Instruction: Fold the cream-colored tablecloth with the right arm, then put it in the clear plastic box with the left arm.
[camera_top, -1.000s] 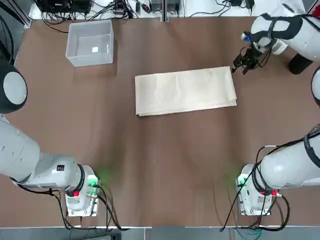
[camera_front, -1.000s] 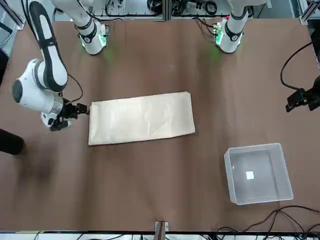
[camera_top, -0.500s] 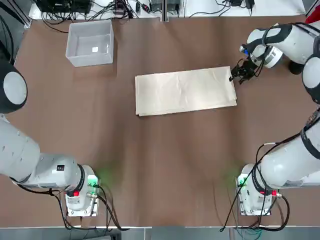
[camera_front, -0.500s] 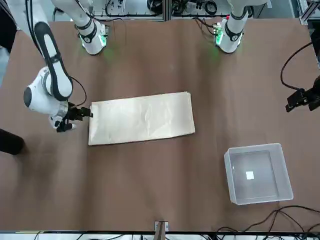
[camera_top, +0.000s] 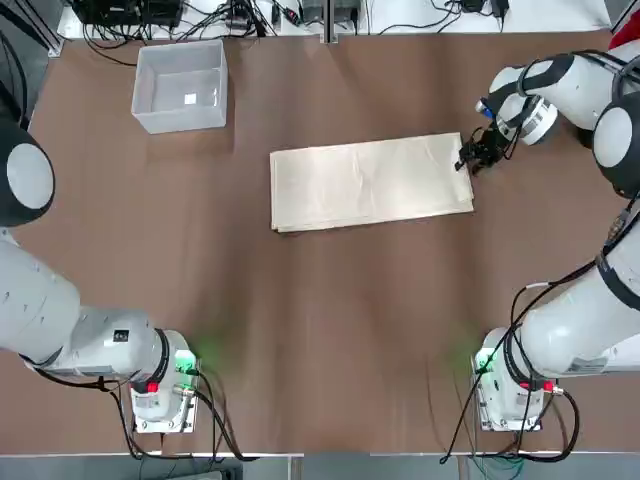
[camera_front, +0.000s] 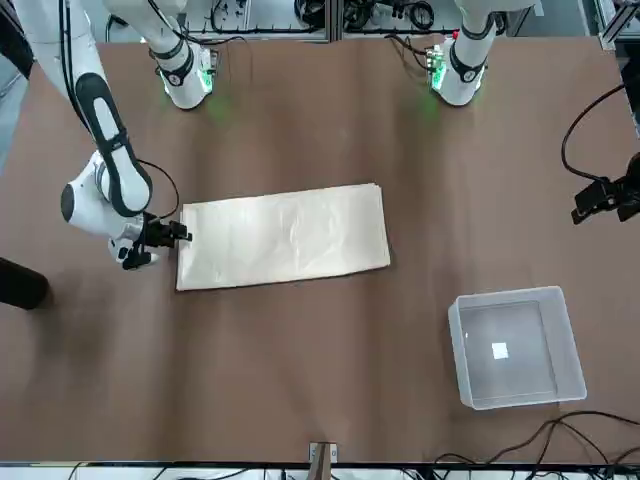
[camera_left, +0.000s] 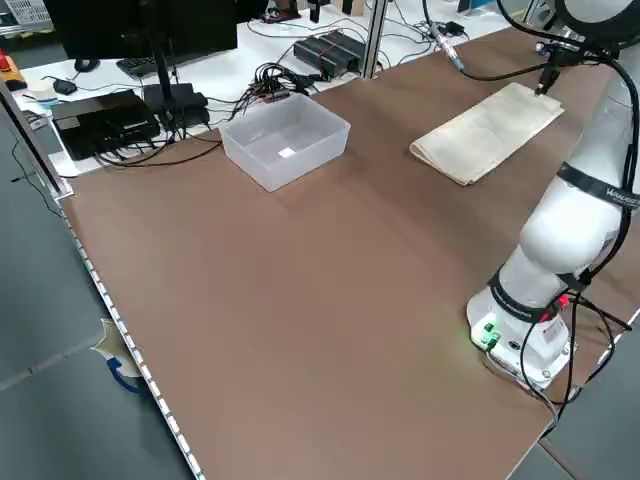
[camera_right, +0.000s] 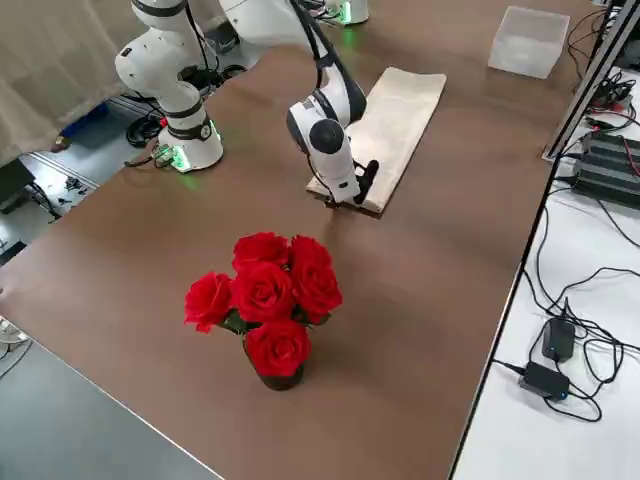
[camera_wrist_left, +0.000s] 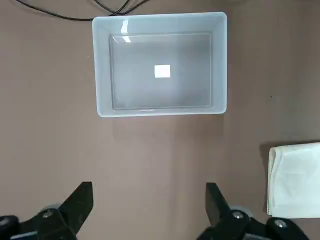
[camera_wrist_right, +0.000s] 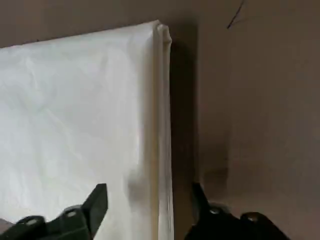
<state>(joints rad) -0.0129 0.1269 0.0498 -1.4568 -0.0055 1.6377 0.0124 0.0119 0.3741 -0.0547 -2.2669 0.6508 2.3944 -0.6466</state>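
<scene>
Cloth (camera_top: 371, 183): centre of top view, flat, already doubled | box (camera_top: 181, 85): upper left | right gripper (camera_top: 471, 158): jaws apart, straddling cloth's right edge | left gripper (camera_wrist_left: 150, 210): wide open, idle | handling: likely light, limp, slippery; pinch all layers at edge.

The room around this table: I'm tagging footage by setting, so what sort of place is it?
Probably a robotics lab: two white arms bolted to a brown table, cables and power bricks on benches, a monitor and electronics alongside.
</scene>
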